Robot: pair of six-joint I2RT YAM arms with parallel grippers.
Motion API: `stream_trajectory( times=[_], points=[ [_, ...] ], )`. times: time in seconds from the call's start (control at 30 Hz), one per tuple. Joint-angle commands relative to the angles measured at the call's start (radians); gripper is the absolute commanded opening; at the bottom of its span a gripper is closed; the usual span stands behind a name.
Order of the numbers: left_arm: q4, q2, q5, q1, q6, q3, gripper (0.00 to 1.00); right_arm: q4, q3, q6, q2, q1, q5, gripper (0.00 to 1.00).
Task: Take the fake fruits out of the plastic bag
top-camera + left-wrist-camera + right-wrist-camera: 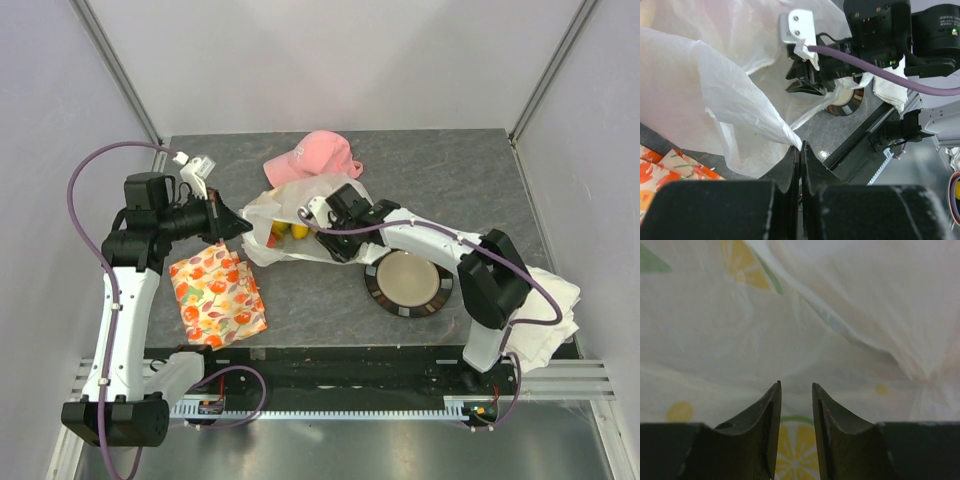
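Dark grey table [450, 180]. On it: 1 plastic bag [258, 208], 1 pink cap [315, 155], 1 flowered cloth [215, 295], 1 plate [408, 281]. White cloth [552, 322] at right edge.

The plastic bag [285, 200] lies crumpled on the table [450, 170], just on the near side of the pink cap [318, 155]. It is a thin, white, translucent film printed with small lemon slices. One edge is pinched in the closed left claw [800, 149]. The fake fruits [297, 231] show inside it, on the side away from the cap. They are two glossy yellow pieces, with a bit of red at their left.
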Motion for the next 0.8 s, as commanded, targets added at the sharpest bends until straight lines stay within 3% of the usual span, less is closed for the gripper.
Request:
stream_trajectory(
  times=[0.0,0.13,0.47,0.63,0.77],
  points=[
    [0.026,-0.01,0.022,0.027,-0.03,-0.016,0.02,-0.041,-0.106,0.045,-0.149,0.009,0.0,0.38],
    [0.033,0.001,0.029,0.027,-0.022,-0.027,0.02,-0.009,-0.071,0.061,-0.167,0.01,0.048,0.41],
    [0.07,0.015,0.057,0.026,-0.031,-0.066,0.02,0.054,0.082,0.055,0.012,0.0,0.143,0.65],
    [0.072,0.018,0.058,0.027,-0.03,-0.064,0.02,0.019,0.209,0.07,0.099,-0.036,0.169,0.64],
    [0.069,0.019,0.052,0.027,-0.025,-0.061,0.02,0.008,0.24,0.067,0.04,-0.04,0.097,0.64]
  ],
)
